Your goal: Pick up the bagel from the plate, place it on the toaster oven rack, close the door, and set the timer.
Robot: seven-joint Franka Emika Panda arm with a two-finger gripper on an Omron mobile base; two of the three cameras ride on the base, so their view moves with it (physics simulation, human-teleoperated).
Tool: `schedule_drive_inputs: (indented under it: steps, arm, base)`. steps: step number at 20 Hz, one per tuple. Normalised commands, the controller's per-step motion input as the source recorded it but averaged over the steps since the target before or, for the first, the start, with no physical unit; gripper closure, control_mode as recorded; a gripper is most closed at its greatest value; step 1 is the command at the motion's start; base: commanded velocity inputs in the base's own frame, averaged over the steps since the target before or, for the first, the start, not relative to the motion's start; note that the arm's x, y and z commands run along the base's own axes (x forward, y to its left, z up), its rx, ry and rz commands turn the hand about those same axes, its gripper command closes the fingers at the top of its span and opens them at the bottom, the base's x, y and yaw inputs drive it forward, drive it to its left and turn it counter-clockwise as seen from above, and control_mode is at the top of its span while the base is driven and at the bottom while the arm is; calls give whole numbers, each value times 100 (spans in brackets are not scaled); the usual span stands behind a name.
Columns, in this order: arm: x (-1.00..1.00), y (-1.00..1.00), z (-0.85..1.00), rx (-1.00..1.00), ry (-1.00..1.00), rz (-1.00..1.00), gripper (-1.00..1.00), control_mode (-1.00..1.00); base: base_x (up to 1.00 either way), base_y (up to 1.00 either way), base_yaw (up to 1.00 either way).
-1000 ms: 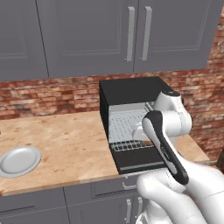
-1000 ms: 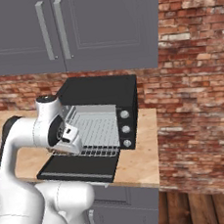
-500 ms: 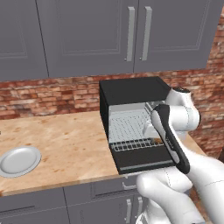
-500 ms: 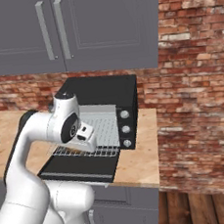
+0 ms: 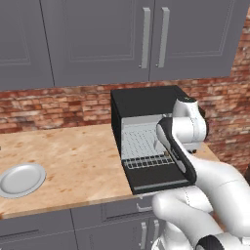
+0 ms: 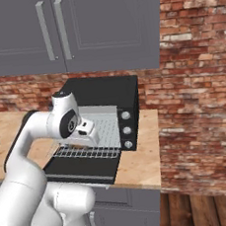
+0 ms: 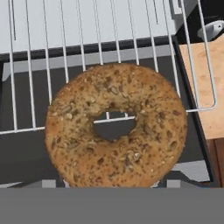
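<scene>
Arm swung rightward; bagel (image 7: 116, 127) over the rack (image 7: 87, 48) (door open).

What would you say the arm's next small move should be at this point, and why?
Probably lower the bagel a little onto the toaster oven rack and release it. In the hand view it hangs right over the rack's front bars, the door lies open below, and the plate is already bare. Whether it touches the bars yet is unclear.

The white arm's two-finger gripper (image 6: 88, 137) has swung rightward and forward, now over the pulled-out silvery wire rack (image 6: 92, 149).
</scene>
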Motion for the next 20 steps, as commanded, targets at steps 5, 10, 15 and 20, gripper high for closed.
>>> schedule_drive_inputs:
  steps: [5,10,15,20]
  arm:
    - [35,-1,-11,0,0,7,100,-100]
    - [26,-1,-19,0,0,8,100,-100]
    - [10,-8,-7,0,0,9,100,-100]
    - [-31,-19,0,0,-1,7,100,-100]
  base:
    - [0,0,0]
    - [0,0,0]
    - [0,0,0]
    - [0,0,0]
